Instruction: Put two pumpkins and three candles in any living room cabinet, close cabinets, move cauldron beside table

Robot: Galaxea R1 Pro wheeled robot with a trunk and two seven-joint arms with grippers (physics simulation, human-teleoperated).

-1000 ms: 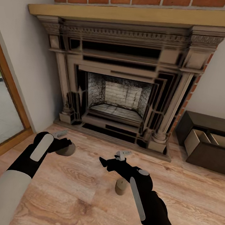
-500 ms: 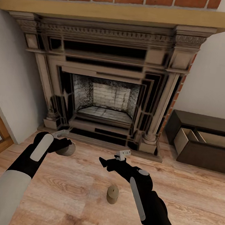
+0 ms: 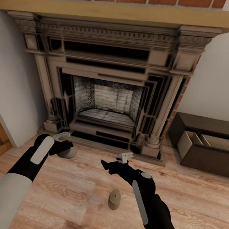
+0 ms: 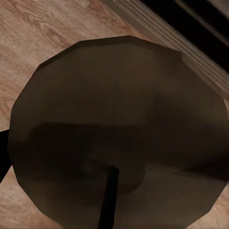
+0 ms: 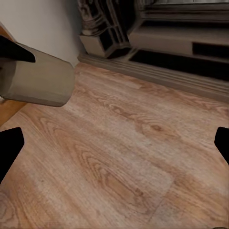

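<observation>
On a pale wood-plank floor before the beige-and-black columned fireplace, the head view looks down over both arms. A brick wall and a light wooden mantel top the fireplace; plain white walls flank it, and a wood door frame shows at the far left edge. To the right, against the wall, stands the low dark-brown cabinet with one drawer pulled out, pale beige inside. The left gripper is raised above the floor near the hearth step and clamps a grey-tan candle between its fingers. The right gripper hangs over the boards with its fingers spread wide and nothing between them. A second candle stands upright on the floor just beside the right forearm, nearer the robot than that gripper.

In the left wrist view, the held candle's flat top appears close up, a dark faceted disc with the wick as a thin dark stalk, planks and the hearth edge around it.

The right wrist view adds the side of the held candle, tilted, pinched by a dark finger of the left gripper, well above the boards, with the fireplace base beyond. The right gripper's own fingertips sit at opposite edges, far apart.
</observation>
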